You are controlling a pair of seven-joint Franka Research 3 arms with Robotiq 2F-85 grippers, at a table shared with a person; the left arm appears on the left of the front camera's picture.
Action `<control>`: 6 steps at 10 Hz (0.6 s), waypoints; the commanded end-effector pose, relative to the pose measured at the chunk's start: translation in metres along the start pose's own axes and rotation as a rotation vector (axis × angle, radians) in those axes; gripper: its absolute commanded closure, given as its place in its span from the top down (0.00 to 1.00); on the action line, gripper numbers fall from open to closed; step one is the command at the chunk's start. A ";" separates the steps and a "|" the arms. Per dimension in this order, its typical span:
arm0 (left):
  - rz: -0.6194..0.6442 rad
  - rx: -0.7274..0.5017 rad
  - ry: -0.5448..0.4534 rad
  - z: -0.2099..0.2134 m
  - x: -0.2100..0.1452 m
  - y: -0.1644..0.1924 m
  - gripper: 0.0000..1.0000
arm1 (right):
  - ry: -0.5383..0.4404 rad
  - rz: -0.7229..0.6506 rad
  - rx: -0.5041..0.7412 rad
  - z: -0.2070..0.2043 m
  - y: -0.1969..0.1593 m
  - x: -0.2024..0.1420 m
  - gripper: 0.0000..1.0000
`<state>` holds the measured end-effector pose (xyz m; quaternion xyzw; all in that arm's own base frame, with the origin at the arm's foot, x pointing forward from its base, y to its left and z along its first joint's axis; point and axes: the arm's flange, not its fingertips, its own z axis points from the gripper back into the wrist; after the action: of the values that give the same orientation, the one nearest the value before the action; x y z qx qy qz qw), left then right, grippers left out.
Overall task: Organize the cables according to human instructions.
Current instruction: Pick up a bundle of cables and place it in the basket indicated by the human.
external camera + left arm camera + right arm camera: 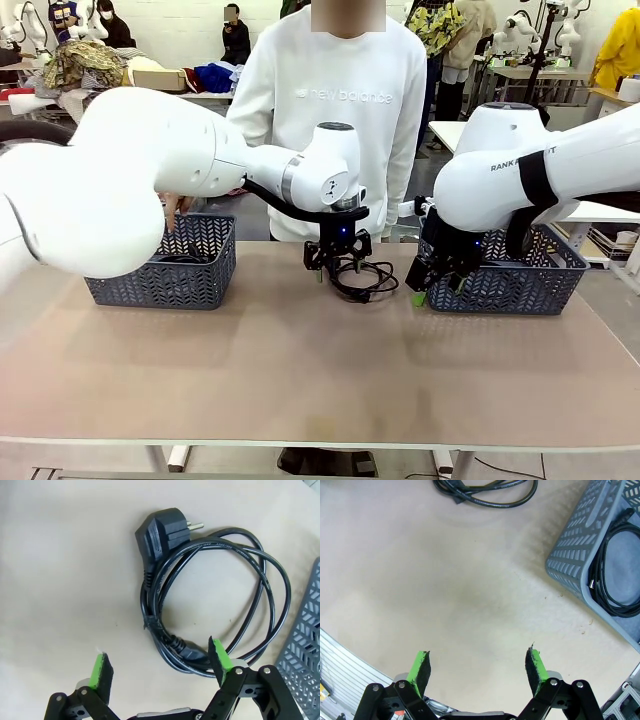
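**A:** Which step are they on?

**B:** Looks like the approach to a pick. The left hand (338,262) hangs over a coiled cable (362,282) lying loose on the table (300,370), between the two baskets. Fingers spread wide, nothing in them. In its wrist view the coil (215,600) sits ahead of the hand (160,662), toward 1 o'clock, and the right-side pad (219,653) overlaps the near arc of the loop; I cannot tell if it touches.

**A:** And the other arm?

**B:** The right hand (438,290) is low by the near left corner of the right basket (520,285), also released and empty. Its own view has bare table between the pads, that same loose cable (490,492) at 12 o'clock, and a grey basket (580,555) at 2 o'clock with another coil (620,570) lying inside.

**A:** The person?

**B:** Standing at the far side; a hand (172,208) at the far rim of the left basket (160,265), possibly pointing there. Hard to be sure.

**A:** What does the next move call for?

**B:** My guess: shift the left hand so the pads straddle the bundled strands, come down, close on them. Several turns lie together near the bend at 9 o'clock of the coil, a better bite than a single strand.

**A:** Materials?

**B:** Thin black cord, smooth rubbery jacket with faint print, springy round loops. Chunky angular plug (165,532) with metal pins at the far side. Baskets are rigid blue-grey plastic lattice, herringbone slots. Table matte beige, faintly speckled.
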<state>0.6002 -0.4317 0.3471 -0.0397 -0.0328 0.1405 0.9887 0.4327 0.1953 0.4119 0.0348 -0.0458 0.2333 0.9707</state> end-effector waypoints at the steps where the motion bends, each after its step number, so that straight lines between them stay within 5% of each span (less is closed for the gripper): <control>1: 0.024 0.030 -0.022 -0.002 0.003 -0.006 1.00 | -0.005 0.000 0.000 0.002 0.000 0.000 1.00; 6: 0.030 0.042 -0.039 -0.014 0.004 -0.005 1.00 | -0.005 0.000 0.000 0.002 0.000 0.000 1.00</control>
<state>0.6042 -0.4347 0.3354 -0.0287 -0.0361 0.1398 0.9891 0.4327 0.1953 0.4119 0.0348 -0.0458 0.2333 0.9707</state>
